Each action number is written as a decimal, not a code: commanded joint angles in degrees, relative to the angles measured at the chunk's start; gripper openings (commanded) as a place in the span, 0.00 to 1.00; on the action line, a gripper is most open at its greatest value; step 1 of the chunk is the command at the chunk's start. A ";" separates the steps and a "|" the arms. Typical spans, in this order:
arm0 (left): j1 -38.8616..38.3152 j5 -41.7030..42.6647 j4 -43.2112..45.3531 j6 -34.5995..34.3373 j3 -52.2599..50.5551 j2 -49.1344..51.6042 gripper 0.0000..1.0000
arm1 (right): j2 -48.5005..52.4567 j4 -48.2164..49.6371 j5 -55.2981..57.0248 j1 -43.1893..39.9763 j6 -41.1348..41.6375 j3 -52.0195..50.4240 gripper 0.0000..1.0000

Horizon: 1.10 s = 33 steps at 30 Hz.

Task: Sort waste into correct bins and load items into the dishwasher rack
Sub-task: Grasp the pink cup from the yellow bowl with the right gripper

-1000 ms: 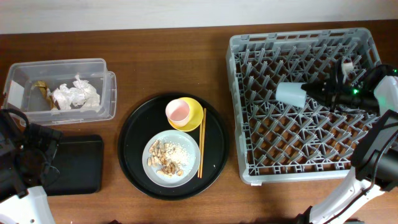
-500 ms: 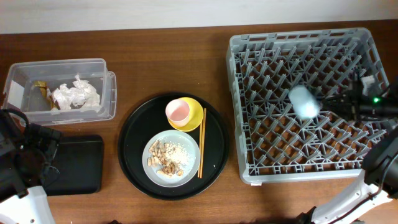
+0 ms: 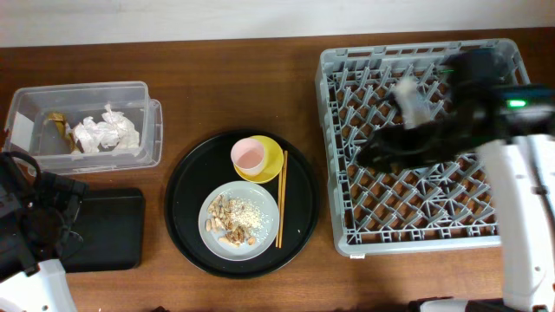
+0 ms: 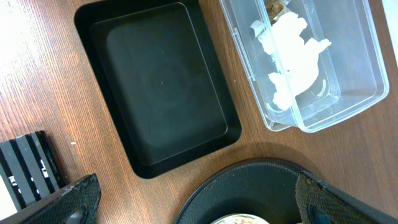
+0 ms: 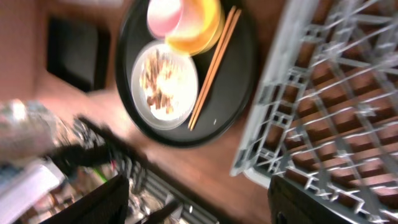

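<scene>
Brown wooden table (image 3: 260, 78) holds the grey dishwasher rack (image 3: 408, 245) at right, the right arm a blur above it. The right gripper (image 5: 199, 186) has its 2 fingers spread wide, nothing between them. The left gripper (image 4: 196, 186) gapes wide too, near the flat black tray (image 4: 161, 87). The pink cup (image 3: 247, 154) sits in the yellow bowl (image 3: 271, 156) on the round black tray (image 3: 186, 208), beside the grey plate (image 3: 267, 236) of peanut shells (image 3: 227, 221) and the chopsticks (image 3: 282, 199). The napkin (image 3: 106, 132) lies in the clear box (image 3: 78, 91).

The left arm (image 3: 35, 221) sits low at the left edge of the overhead view. The left tool (image 4: 199, 208) points down, fingers spread wide, nothing between them. The right arm (image 3: 520, 191) reaches in from the right, blurred. The right tool (image 5: 202, 202) has its fingers apart, gripping nothing.
</scene>
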 commanded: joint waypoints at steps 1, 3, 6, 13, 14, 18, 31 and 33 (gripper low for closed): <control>0.17 -0.83 0.09 -0.50 0.11 -0.35 0.99 | 3.08 4.15 13.81 11.85 12.26 -1.16 0.70; 0.17 -0.83 0.09 -0.52 0.11 -0.35 0.99 | 6.10 10.05 14.03 19.74 16.55 -2.14 0.55; 0.17 -0.83 0.11 -0.50 0.11 -0.35 0.99 | 10.95 22.14 14.29 29.70 17.64 -2.16 0.48; 0.17 -0.83 0.11 -0.50 0.11 -0.35 0.99 | 26.60 46.60 33.75 44.06 15.76 -2.16 0.48; 0.17 -0.83 0.09 -0.52 0.11 -0.35 0.99 | 28.68 48.19 33.75 44.13 14.47 -2.16 0.48; 0.17 -0.83 0.09 -0.50 0.11 -0.35 0.99 | 33.05 49.35 37.51 44.06 12.35 -2.14 0.47; 0.17 -0.83 0.11 -0.50 0.11 -0.35 0.99 | 28.35 33.92 42.32 41.48 14.08 15.87 0.04; 0.17 -0.83 0.09 -0.52 0.11 -0.35 0.99 | 27.36 25.77 40.57 36.59 15.91 26.95 0.04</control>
